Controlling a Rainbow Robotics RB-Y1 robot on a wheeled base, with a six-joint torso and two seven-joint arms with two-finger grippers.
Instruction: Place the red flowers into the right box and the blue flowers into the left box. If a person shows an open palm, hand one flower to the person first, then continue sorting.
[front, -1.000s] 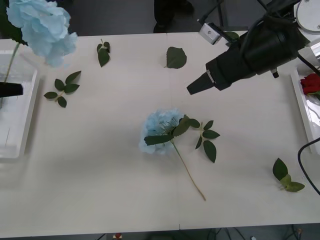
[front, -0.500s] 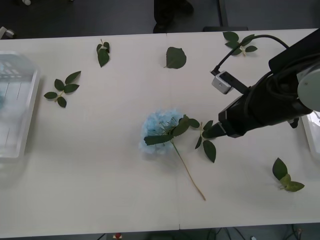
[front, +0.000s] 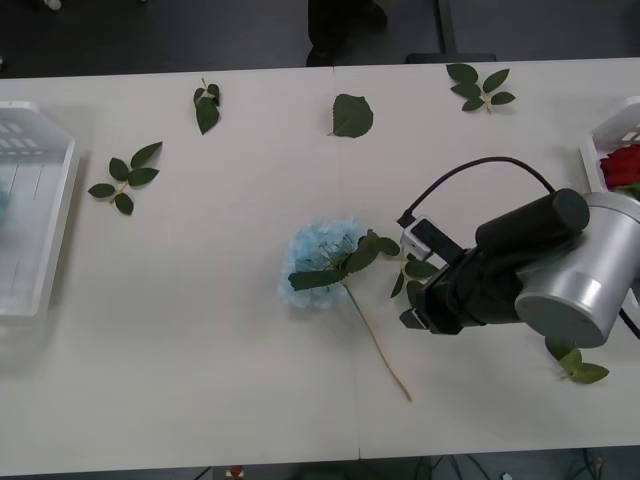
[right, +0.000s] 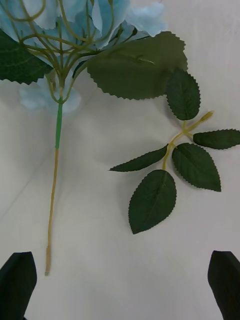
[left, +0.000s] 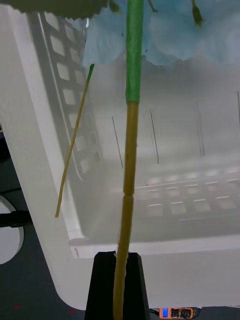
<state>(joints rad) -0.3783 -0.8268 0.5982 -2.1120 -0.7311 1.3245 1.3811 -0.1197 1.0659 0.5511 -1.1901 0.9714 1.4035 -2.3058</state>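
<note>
Now | right gripper (right: 120, 285) jaws wide, empty | blue flower (right: 56, 150) stem just ahead

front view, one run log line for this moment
right claw: open, by hydrangea | left claw: shut on blue flower stem over left box

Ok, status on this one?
Right hand open over blue flower stem. Left hand shut on another blue flower's stem, above left box. Leaf sprig alongside.
</note>
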